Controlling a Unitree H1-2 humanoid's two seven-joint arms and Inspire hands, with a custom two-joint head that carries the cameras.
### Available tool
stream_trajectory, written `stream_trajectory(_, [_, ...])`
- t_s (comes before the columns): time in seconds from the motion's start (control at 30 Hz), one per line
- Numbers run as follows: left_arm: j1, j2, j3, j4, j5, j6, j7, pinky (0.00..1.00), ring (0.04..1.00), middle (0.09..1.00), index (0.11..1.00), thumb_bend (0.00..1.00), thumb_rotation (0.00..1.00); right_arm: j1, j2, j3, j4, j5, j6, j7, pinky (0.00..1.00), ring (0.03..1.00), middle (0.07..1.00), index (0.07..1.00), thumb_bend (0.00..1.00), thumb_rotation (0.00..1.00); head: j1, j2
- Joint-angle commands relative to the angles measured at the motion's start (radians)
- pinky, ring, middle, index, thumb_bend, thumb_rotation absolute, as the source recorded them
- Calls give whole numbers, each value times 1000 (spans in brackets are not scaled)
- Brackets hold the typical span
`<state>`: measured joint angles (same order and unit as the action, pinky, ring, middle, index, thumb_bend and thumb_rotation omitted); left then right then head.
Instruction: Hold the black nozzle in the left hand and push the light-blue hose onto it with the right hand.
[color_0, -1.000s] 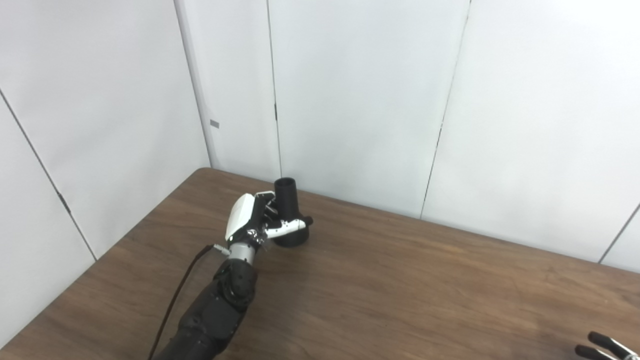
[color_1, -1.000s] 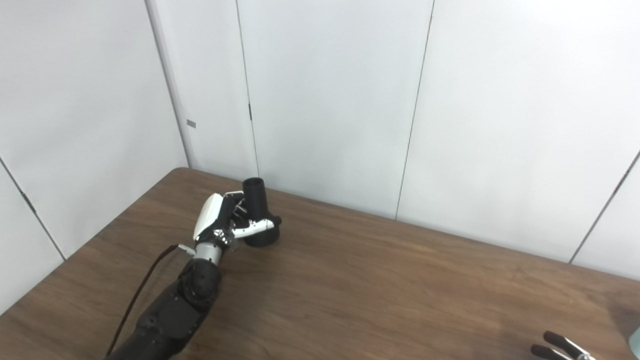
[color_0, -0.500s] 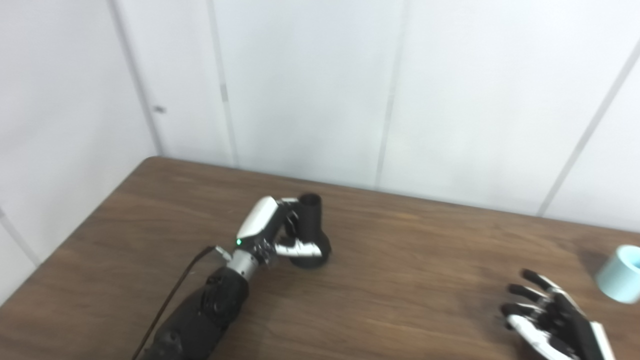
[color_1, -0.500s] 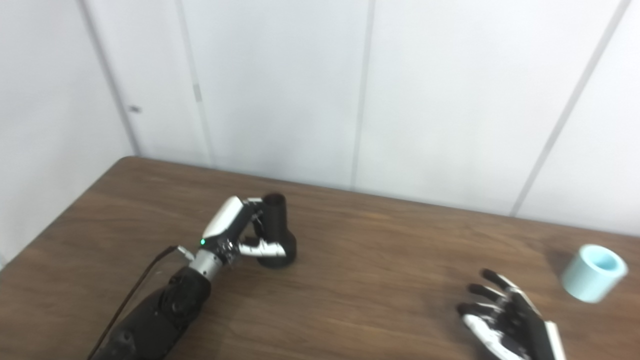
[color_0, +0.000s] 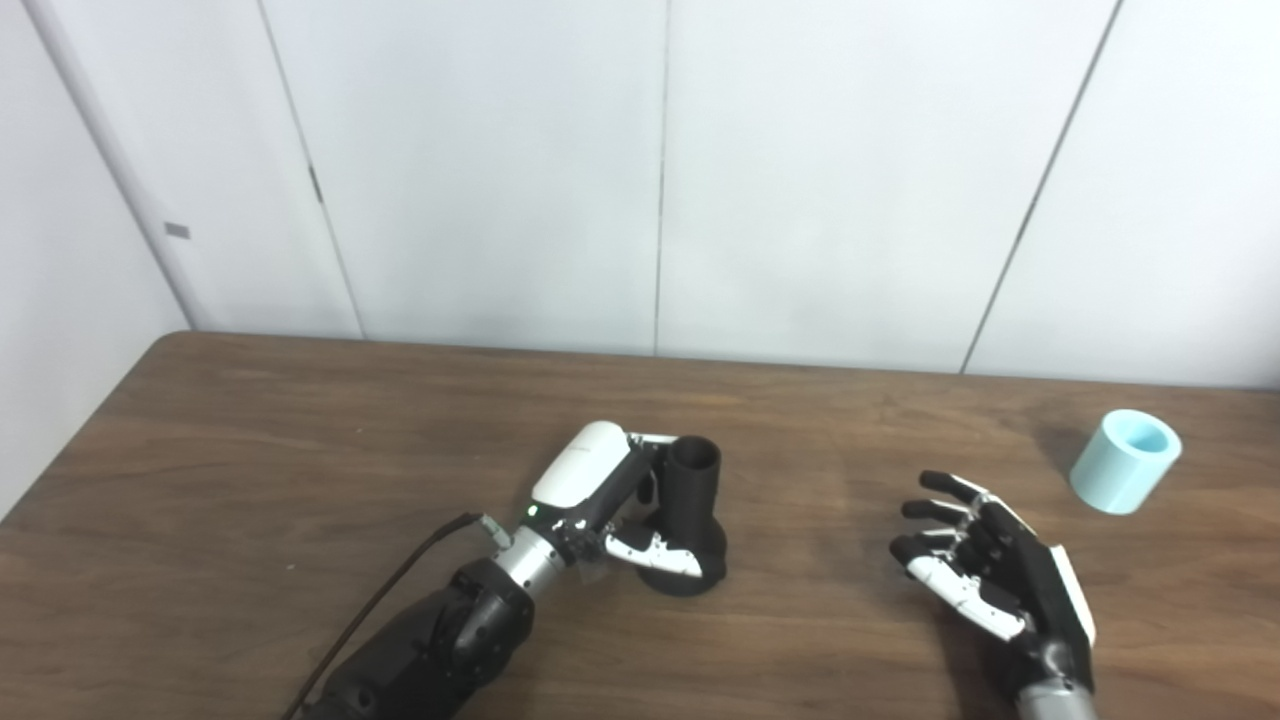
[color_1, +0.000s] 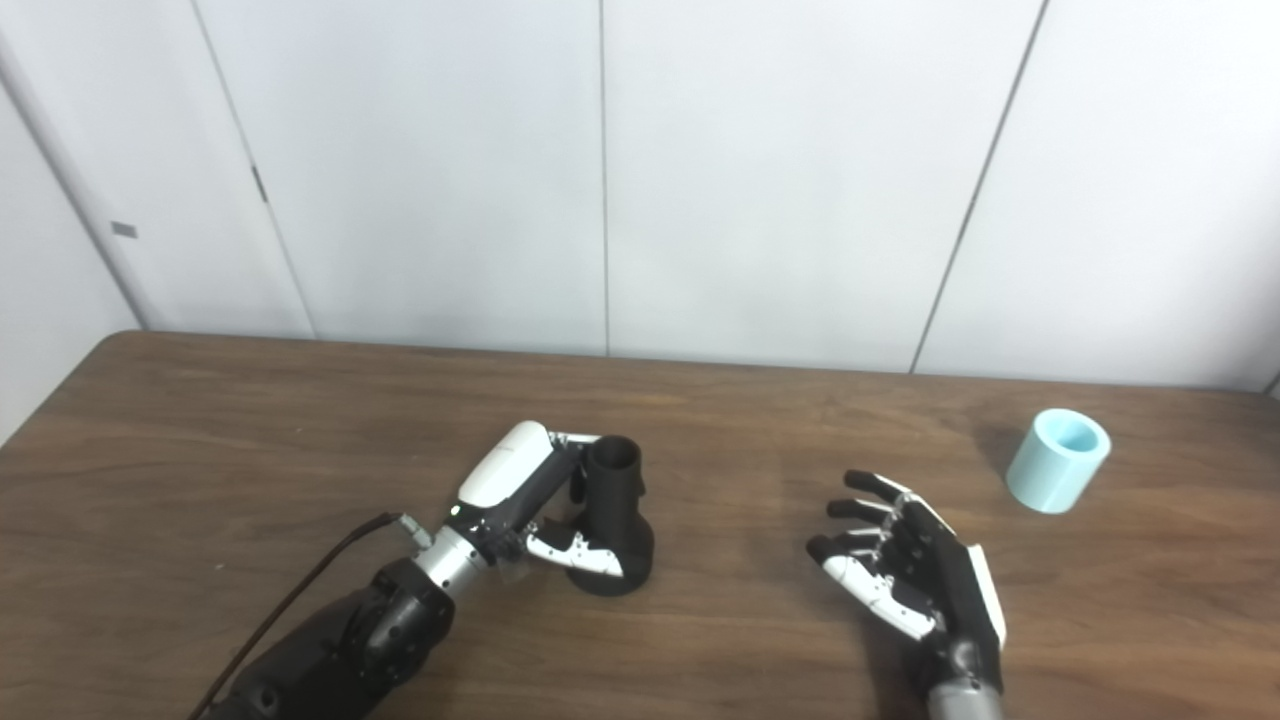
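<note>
Brown wood-grain table (color_1: 200, 440), backed by white panelled wall (color_1: 780, 180).
Black nozzle (color_1: 612, 520): upright on the table, narrow mouth up, wide base down.
Left hand (color_1: 525, 495): fingers and thumb closed around the nozzle.
Right hand (color_1: 915, 580): empty, fingers spread, above the table.
Light-blue hose (color_1: 1058, 461): short open cylinder, on the table, well apart from the right hand, far right.

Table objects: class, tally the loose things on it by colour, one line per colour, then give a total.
Black: 1, the nozzle, gripped by the left robot hand.
Light blue: 1, the hose piece, standing alone.
Total: 2
</note>
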<state>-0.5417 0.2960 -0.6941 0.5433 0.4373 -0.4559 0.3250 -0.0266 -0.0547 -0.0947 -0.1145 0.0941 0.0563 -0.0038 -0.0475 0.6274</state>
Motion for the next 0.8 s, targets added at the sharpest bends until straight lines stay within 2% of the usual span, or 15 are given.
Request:
stream_trajectory(0.0, [91,-41,-93,84,-10,-14,36,307,407,444,521,502,0,-28,-5,-2,-18,1,-61,6,355,476,604,672,524,138,-6,2])
stream_trajectory(0.13, [66,-36,-172,118,-21,-14,69,305,407,443,520,502,0,-18,-7,-2,-34,-2,-50,3,362,484,614,676,532,152,-30,8])
stream_trajectory(0.23, [55,-28,-201,142,-22,-14,63,304,409,441,520,502,0,-10,-14,-2,-54,-11,-37,3,366,487,614,681,520,128,-45,11])
stream_trajectory(0.47, [38,-10,-223,209,56,-14,44,242,382,423,518,499,0,-11,-38,-20,-73,16,-19,13,362,484,616,686,538,163,-62,27])
stream_trajectory(0.67, [33,1,-231,256,102,-14,13,285,377,430,525,498,0,-32,-55,-27,-78,29,-5,21,358,478,609,686,588,230,-68,23])
stream_trajectory(0.77, [30,1,-227,268,111,-14,-16,289,374,429,523,498,0,-51,-67,-30,-83,34,-7,30,356,485,607,686,591,220,-79,18])
